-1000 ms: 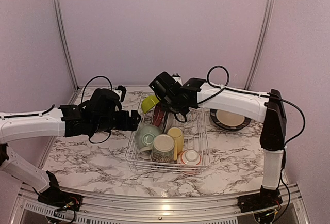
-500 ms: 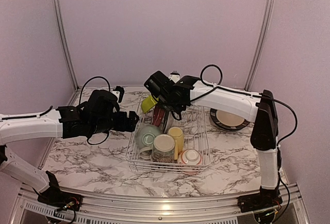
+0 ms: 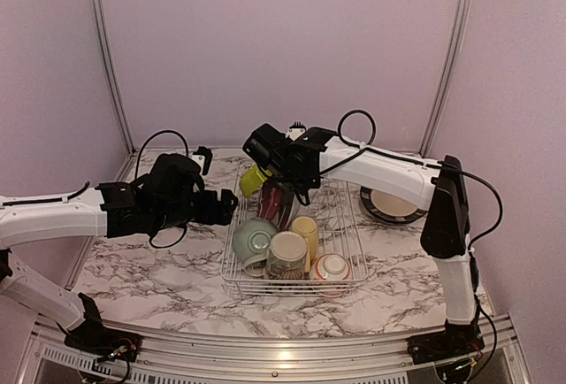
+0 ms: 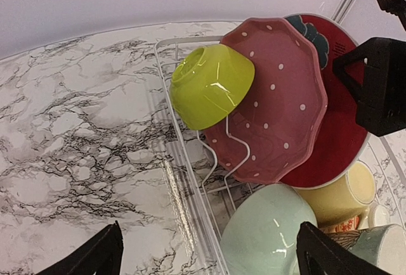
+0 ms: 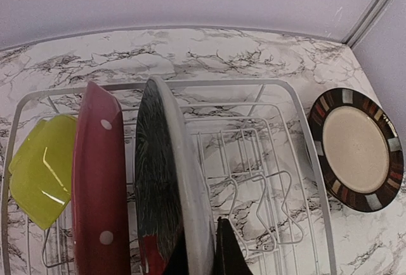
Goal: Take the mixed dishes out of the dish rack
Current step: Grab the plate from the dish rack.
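Marbled worktop (image 3: 159,269) carries the dish rack (image 3: 340,216). At its near end sit a cream patterned mug (image 3: 287,256) and a pale-green bowl (image 3: 254,238). Left gripper (image 3: 230,207): just left of the rack, jaws released. Right gripper (image 5: 204,253): over its far end, jaws clenched on the upright black plate (image 5: 158,180).

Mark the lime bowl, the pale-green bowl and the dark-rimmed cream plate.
lime bowl (image 4: 212,85), left wrist view, outer wall
pale-green bowl (image 4: 269,230), left wrist view, rounded outside
dark-rimmed cream plate (image 5: 356,148), right wrist view, cream centre
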You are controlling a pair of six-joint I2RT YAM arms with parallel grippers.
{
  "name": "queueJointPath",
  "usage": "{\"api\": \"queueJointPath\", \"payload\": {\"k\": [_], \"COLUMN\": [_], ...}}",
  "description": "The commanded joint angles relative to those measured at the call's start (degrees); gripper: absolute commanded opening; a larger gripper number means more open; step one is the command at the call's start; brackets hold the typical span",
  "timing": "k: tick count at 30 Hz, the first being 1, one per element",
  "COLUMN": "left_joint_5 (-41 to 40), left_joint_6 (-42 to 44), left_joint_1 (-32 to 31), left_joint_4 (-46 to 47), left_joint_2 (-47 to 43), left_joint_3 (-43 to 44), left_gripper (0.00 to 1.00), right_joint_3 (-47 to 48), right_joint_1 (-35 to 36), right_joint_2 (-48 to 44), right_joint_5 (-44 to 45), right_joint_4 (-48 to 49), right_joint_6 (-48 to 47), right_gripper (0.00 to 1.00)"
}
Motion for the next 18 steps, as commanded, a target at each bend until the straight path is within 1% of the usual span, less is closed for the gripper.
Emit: {"api": "queueJointPath", "payload": {"k": [1,11,18], "left_joint_5": [-0.7,1.2,1.7], "left_joint_6": [-0.1,-2.4,-2.2], "left_joint_1": [0.3,1.6,1.7], "left_joint_4": [0.5,-0.4,-0.3], "left_joint_2": [2.0,4.6,4.0], "left_joint_3": [-0.2,0.4,0.6], "left_gripper": [0.98,0.99,0.99], "right_joint_3": [5.8,12.5,12.9], "right_joint_1": [1.6,2.7,2.8], "right_joint_2": [-0.8,-1.1,-2.3], "right_joint_5": [1.8,8.4,9.4], "right_joint_4": [-1.9,-8.0,-9.6], "right_joint_6": [2.1,1.9,1.4], "right_gripper": [0.00,0.00,0.00]}}
